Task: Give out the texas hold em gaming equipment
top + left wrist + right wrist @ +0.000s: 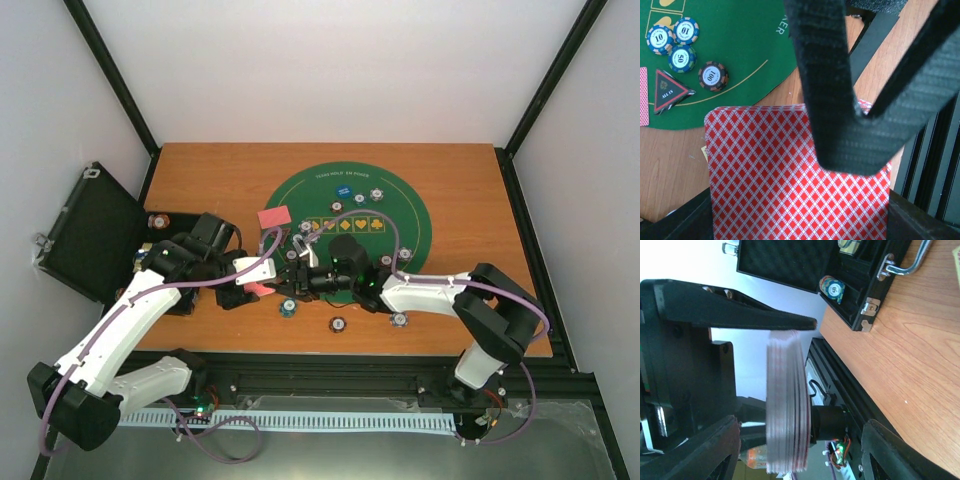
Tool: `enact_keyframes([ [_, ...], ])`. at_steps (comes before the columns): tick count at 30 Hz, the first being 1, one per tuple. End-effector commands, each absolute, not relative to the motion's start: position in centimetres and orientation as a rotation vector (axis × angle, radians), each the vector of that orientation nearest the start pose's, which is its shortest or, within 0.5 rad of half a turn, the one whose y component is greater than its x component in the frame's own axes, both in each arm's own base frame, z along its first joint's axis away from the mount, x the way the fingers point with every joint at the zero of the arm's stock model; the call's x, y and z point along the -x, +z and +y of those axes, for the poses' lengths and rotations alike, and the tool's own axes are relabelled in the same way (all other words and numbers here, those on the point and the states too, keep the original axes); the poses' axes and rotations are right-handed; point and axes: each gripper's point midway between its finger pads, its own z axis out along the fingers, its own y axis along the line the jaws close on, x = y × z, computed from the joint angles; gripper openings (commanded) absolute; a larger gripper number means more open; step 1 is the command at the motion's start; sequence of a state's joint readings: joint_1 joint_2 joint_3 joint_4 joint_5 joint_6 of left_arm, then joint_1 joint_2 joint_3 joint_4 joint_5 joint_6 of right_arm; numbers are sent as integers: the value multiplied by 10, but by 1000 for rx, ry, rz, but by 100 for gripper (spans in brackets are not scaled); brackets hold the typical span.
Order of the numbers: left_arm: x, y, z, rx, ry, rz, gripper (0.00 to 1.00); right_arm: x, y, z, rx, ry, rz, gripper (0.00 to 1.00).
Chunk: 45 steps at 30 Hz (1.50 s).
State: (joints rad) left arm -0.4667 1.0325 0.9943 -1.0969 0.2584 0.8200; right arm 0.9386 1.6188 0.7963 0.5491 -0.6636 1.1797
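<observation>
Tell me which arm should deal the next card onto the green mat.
Right. The right pincer stands open astride the card deck, free to pull one off toward the green mat. The left pincer is shut on the deck, so it probably just holds it.

One green mat (400,215) on the bench (460,180), and one black case (90,235) at the left with several chips (832,288) showing inside! Four striped chips (682,58) in a bunch, one triangle marker (670,90) beside them, and three more chips (338,324) on bare wood at the near edge; those at the mat's far side are too small to count. One stack of red-backed cards (790,175), too thick to count, plus one single card (273,216) apart.
</observation>
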Motion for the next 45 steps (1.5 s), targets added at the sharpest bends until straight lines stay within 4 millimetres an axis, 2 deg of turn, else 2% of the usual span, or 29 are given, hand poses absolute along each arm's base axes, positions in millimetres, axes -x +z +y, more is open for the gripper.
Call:
enact_keyframes([
  [1, -189, 189, -148, -1634, -251, 2046, 11, -175, 198, 437, 357, 1965, 2266, 66],
  [14, -186, 183, -145, -1654, -247, 2054, 11, -171, 185, 474, 400, 2061, 2282, 66],
  [19, -184, 180, -142, -1663, -236, 2054, 11, -173, 177, 478, 379, 2065, 2302, 65],
  [23, -183, 181, -142, -1664, -234, 2049, 10, -174, 163, 474, 359, 2037, 2347, 62],
  [33, -184, 184, -142, -1662, -228, 2038, 10, -183, 132, 441, 264, 1926, 2442, 51],
  [37, -185, 184, -142, -1659, -227, 2039, 10, -184, 135, 435, 257, 1920, 2436, 48],
  [45, -187, 179, -141, -1663, -211, 2045, 10, -188, 162, 429, 295, 1894, 2394, 43],
])
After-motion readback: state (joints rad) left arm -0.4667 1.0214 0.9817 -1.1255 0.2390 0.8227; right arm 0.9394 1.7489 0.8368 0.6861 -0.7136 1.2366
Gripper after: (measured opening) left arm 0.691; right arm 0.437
